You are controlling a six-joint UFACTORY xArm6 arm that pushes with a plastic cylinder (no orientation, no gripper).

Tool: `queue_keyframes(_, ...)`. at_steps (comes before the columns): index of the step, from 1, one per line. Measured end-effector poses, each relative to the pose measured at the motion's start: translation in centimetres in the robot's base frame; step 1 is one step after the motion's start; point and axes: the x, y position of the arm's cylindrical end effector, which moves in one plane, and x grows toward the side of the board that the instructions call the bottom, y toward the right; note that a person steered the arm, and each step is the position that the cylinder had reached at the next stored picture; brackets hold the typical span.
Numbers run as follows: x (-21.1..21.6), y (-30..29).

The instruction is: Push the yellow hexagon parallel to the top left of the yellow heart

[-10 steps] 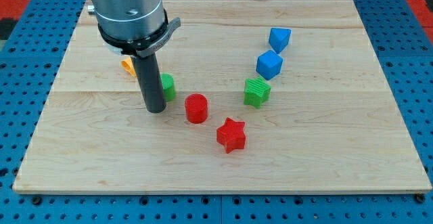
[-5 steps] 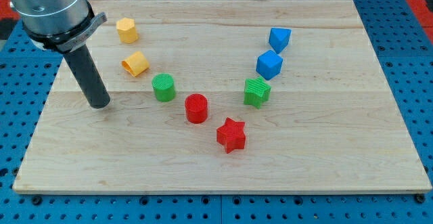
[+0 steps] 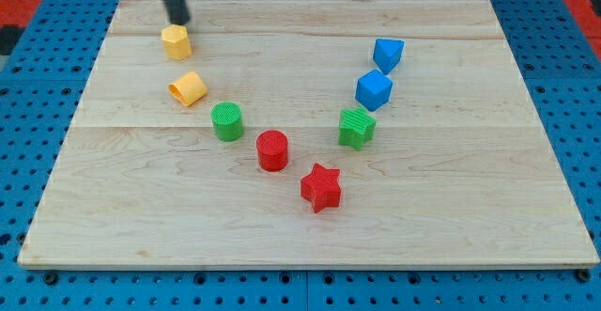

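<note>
Yellow hexagon (image 3: 176,41) is seen just below my tip (image 3: 179,21); yellow heart (image 3: 188,88) lies further down; nothing is held.

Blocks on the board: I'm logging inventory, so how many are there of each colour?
Yellow: 2, hexagon, heart
Green: 2, cylinder, star
Red: 2, cylinder, star
Blue: 2, upper, lower
Total: 8

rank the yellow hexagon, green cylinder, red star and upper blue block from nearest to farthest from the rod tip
My tip sits at the view's top left.
1. Yellow hexagon block, just below the tip.
2. Green cylinder block, left of centre.
3. Upper blue block, view's right.
4. Red star block, bottom centre.
</note>
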Motion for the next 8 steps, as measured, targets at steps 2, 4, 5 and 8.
queue_keyframes(2,3.1,-2.7)
queue_keyframes(4,1.7,5.2)
queue_keyframes(5,-0.2,7.5)
queue_keyframes(8,-4.3,19.4)
